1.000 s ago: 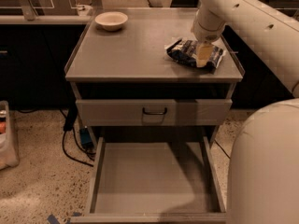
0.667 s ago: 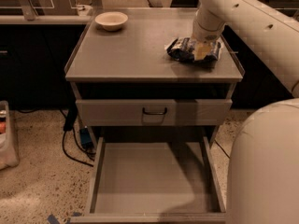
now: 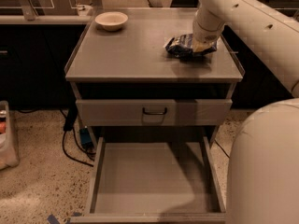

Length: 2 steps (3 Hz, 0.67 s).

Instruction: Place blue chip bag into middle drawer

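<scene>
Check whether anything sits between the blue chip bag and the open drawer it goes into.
Nothing visible does. The pincer is down on the blue chip bag on the right of the cabinet top; the middle drawer below stands pulled out, floor bare. The closed drawer front between them does not jut out.

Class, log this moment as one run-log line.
claw: at blue chip bag, cabinet top | middle drawer: open, bare | status: not yet placed

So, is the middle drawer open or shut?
Open: middle drawer pulled out, floor showing. The gripper is at the blue chip bag on top.
</scene>
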Available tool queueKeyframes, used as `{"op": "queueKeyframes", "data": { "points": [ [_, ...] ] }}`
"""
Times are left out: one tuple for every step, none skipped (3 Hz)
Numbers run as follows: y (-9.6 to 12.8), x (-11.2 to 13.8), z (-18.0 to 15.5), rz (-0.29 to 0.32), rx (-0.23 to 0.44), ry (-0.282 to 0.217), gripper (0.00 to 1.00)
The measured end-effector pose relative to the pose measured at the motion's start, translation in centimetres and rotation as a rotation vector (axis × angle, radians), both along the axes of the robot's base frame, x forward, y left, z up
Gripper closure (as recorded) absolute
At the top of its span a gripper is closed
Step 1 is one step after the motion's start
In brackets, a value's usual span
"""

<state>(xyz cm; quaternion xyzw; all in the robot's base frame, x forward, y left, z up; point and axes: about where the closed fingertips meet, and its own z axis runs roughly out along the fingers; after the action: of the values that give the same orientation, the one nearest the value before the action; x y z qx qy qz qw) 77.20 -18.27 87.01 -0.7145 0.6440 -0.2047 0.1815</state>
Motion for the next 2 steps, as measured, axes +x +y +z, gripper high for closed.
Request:
{"op": "queueKeyframes", "data": {
  "points": [
    [0.0,0.0,0.0,0.0,0.0,0.0,1.0],
    [0.0,0.0,-0.01,0.0,0.0,0.0,1.0]
  ]
}}
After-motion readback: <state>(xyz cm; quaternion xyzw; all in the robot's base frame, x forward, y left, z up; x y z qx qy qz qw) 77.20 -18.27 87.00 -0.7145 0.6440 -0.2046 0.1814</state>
